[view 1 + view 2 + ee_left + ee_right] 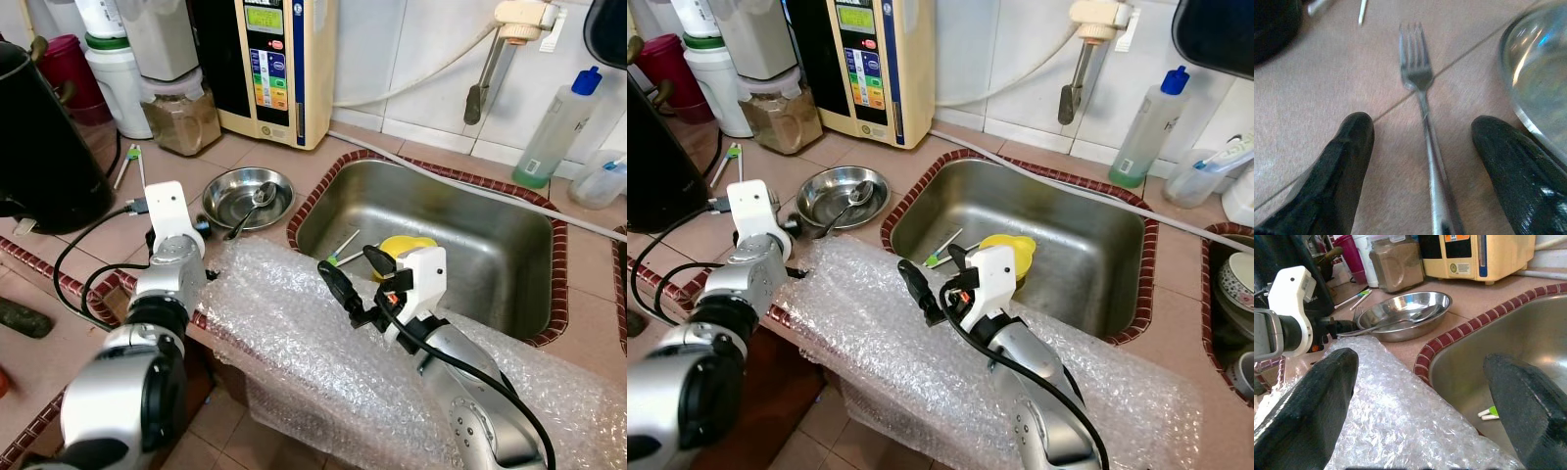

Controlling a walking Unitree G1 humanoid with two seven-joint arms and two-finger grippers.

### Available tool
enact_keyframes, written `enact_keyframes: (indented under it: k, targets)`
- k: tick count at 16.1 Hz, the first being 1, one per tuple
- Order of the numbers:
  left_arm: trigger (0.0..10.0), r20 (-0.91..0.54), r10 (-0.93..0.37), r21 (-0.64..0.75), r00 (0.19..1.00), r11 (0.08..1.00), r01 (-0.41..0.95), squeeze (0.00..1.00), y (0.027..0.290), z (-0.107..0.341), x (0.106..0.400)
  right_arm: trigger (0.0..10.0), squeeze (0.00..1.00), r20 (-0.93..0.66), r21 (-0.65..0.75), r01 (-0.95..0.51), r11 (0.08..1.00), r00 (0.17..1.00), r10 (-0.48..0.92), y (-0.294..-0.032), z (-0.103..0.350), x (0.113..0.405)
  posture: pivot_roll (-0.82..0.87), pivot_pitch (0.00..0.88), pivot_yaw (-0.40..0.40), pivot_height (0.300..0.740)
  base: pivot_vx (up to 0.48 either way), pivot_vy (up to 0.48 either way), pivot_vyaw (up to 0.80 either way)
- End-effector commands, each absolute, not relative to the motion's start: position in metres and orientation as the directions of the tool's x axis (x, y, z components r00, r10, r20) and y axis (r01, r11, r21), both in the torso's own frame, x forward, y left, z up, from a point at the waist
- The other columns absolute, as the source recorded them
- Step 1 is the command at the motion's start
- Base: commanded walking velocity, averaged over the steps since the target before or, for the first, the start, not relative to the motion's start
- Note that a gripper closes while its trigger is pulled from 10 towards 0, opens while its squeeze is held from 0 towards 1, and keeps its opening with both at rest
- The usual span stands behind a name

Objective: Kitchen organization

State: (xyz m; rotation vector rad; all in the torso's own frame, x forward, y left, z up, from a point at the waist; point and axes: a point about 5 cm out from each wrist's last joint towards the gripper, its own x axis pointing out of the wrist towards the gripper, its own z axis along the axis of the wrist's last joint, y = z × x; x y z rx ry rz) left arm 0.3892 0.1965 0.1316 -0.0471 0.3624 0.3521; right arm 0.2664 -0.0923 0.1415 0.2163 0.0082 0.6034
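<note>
Fingers of left gripper spread astride a fork; right gripper gapes

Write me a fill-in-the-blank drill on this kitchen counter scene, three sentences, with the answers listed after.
1. The left gripper is open with a ____ lying on the counter between its fingers.
2. The steel bowl beside the sink holds a ____.
3. The counter's front edge under the right gripper is covered with ____.

Missing words: fork; spoon; bubble wrap

L tool spread, R tool spread
</note>
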Motion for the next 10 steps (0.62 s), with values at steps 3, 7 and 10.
enact_keyframes:
  k: [3,7,10]
  targets:
    - [10.0,-0.383,0.344,0.023,0.857,0.931,-0.364,0.0,0.201,0.134,0.391,10.0,0.0,0.062,0.197,-0.566,0.801,0.822,0.566,-0.091,0.145,0.264,-0.04,0.058,0.078,0.74,0.0,0.0,0.0]
    - [0.0,-0.442,0.3,0.02,0.845,0.945,-0.325,0.0,0.202,0.125,0.387,10.0,0.0,0.062,0.198,-0.559,0.805,0.827,0.559,-0.09,0.144,0.264,-0.04,0.051,0.09,0.74,0.0,0.0,0.0]
    - [0.0,-0.463,0.291,0.028,0.837,0.949,-0.315,0.0,0.202,0.121,0.386,10.0,0.0,0.062,0.199,-0.557,0.806,0.828,0.557,-0.09,0.144,0.264,-0.04,0.051,0.092,0.74,0.0,0.0,0.0]
